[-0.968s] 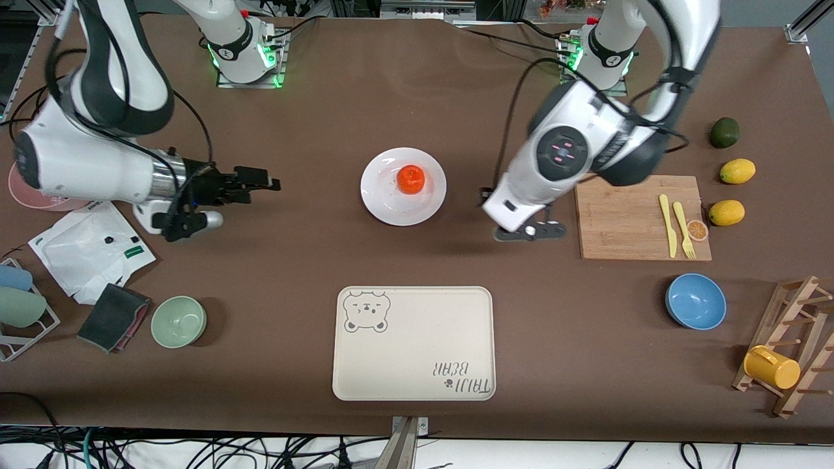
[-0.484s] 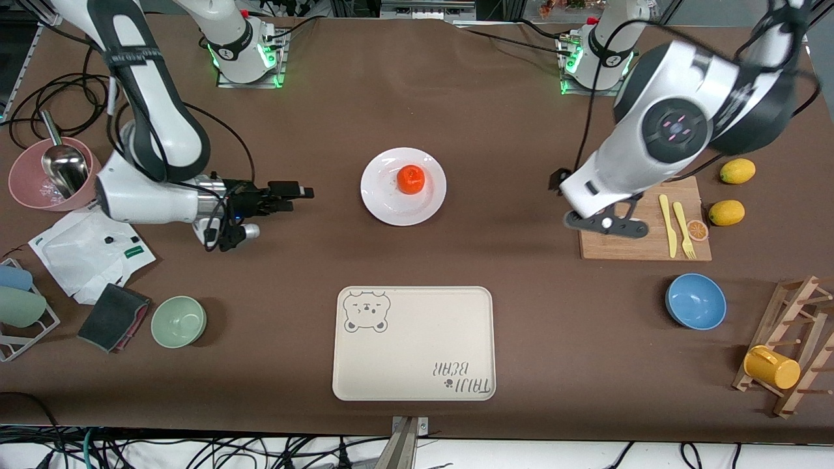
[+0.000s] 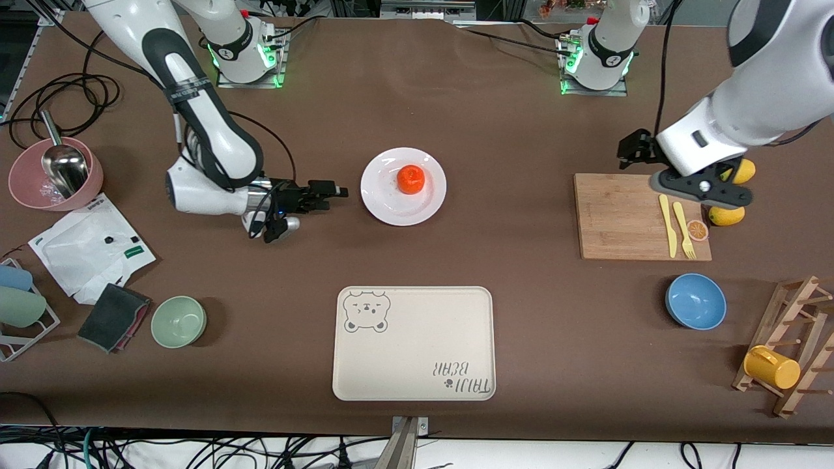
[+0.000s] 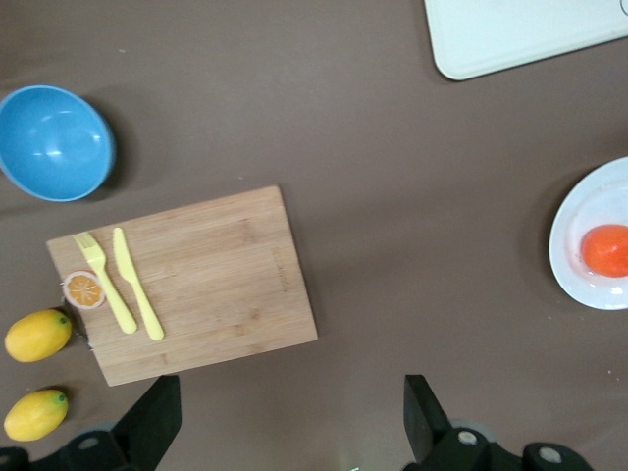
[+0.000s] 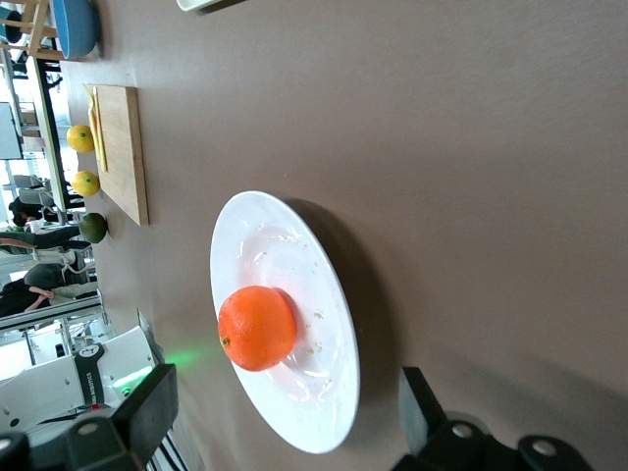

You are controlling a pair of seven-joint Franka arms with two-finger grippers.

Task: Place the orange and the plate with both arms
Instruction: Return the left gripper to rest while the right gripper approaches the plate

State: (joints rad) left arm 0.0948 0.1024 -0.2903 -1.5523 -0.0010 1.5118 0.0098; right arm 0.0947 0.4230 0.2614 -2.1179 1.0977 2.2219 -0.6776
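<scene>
Nearest the front camera I have the bear-printed tray [image 3: 414, 343], bare. Farther up the table sits the plate [image 3: 391, 208], with the orange [image 3: 411, 179] resting on it, a little off-centre toward the robot bases.

My right gripper [image 3: 329, 193] is low, just beside the plate's rim on the right arm's side, fingers spread wide and holding nothing. I judge the plate stiff, glossy and slippery, likely to chip if dropped; the sensible hold is a pinch on the shallow rim. The orange looks light, round and free to roll, so any tilt could send it off; taken alone, I'd grip it across its middle.

My left gripper [image 3: 700, 185] hangs over the edge of the cutting board [image 3: 619, 218] by the lemons [image 3: 725, 215], fingers fully apart and empty.

Against a second ago, the right gripper has slid in toward the plate, while the left arm has swung away from beside it. Plate and orange haven't moved.
</scene>
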